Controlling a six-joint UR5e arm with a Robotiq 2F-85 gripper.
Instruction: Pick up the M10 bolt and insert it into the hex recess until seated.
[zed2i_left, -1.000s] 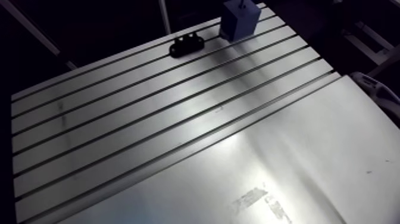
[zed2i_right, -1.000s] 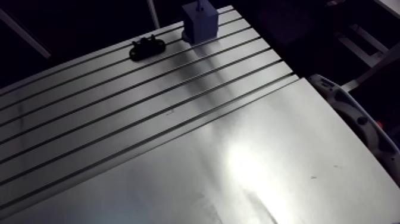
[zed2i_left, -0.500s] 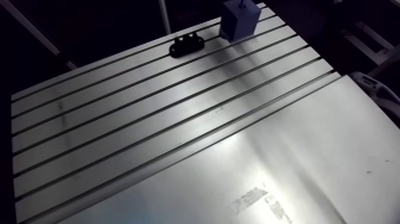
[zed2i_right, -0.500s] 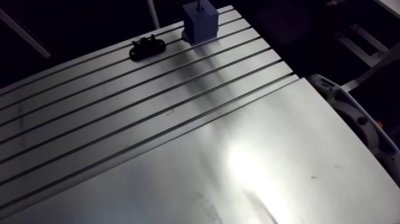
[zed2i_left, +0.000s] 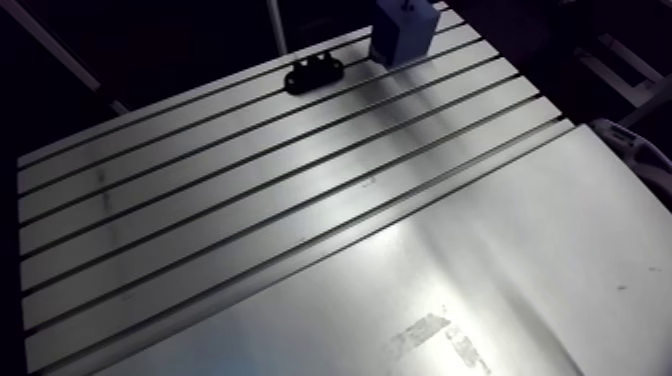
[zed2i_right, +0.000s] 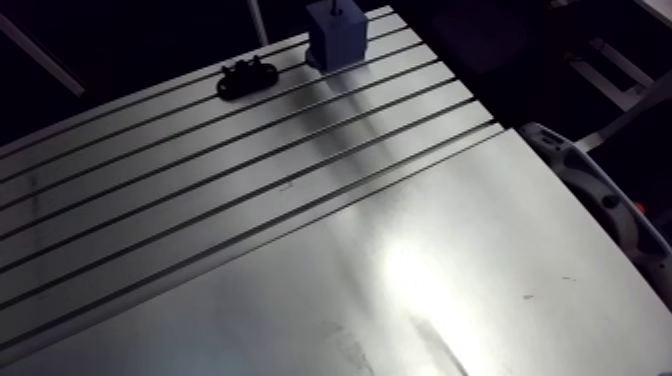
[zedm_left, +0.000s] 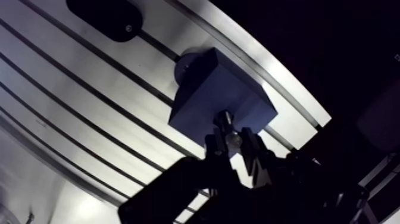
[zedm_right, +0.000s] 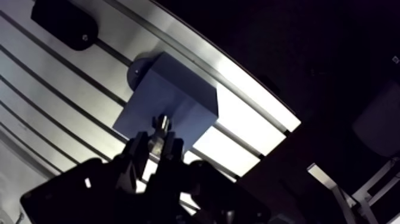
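Tool (zedm_left: 233, 143) clamped on the bolt (zedm_left: 224, 121) — poised over the blue block (zedm_left: 205, 95).

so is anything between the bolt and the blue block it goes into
Nothing visible. The gripper holds the bolt right over the top of the blue block; the black fixture lies aside on the table. The recess itself does not show.

Robotics lab or workshop bench, not a home. Slotted aluminium table (zed2i_left: 250, 200) with long parallel grooves (machine-shop style). A smooth metal sheet (zed2i_left: 520, 260) adjoins the slotted part. A blue block (zed2i_left: 402, 32) stands near the far edge, with a small black mount (zed2i_left: 313, 73) near it.
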